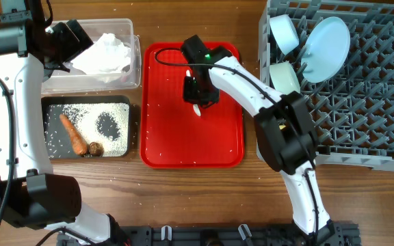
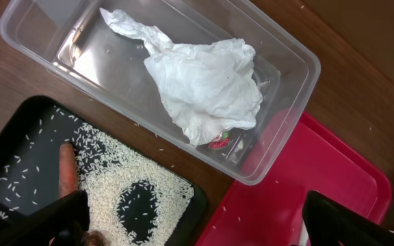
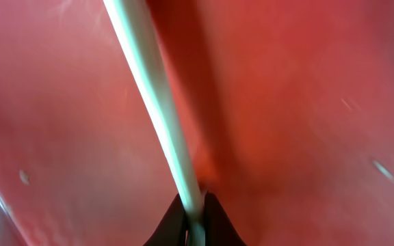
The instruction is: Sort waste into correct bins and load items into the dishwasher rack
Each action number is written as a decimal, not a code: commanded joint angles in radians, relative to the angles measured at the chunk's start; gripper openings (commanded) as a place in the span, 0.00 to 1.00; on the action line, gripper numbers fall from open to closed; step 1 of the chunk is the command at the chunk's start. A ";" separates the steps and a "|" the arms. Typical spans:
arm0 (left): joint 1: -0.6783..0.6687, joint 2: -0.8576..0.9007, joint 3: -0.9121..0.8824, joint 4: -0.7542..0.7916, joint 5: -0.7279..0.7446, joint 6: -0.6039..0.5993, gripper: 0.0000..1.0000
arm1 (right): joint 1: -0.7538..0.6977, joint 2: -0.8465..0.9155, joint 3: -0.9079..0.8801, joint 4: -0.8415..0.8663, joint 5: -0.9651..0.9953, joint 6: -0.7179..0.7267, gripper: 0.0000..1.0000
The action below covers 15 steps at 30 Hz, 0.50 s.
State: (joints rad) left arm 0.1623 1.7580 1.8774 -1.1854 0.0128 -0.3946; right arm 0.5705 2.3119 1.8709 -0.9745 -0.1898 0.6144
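Note:
My right gripper is low over the red serving tray and shut on the white plastic spoon, whose bowl end shows below the fingers. My left gripper is open and empty above the clear tub, which holds the crumpled white tissue. The black tray holds the orange carrot piece, the brown food scrap and rice grains. The grey dishwasher rack holds the pale blue plate and two pale blue bowls. The yellow cup is out of view.
Stray rice grains lie on the red tray and on the wooden table near the black tray. A black rail runs along the table's front edge. The rack fills the right side.

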 commanded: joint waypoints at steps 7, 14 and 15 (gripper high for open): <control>0.004 0.006 -0.002 0.002 -0.010 -0.005 1.00 | -0.237 -0.736 0.012 -0.545 0.668 0.208 0.04; 0.004 0.006 -0.002 0.002 -0.010 -0.005 1.00 | -0.472 -0.764 -0.417 -0.425 0.651 0.275 0.04; 0.004 0.006 -0.002 0.002 -0.010 -0.005 1.00 | -0.491 -0.764 -0.483 -0.388 0.629 0.275 0.04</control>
State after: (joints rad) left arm 0.1623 1.7580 1.8774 -1.1854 0.0128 -0.3946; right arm 0.1139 1.5455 1.4799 -1.4036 0.4580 0.8711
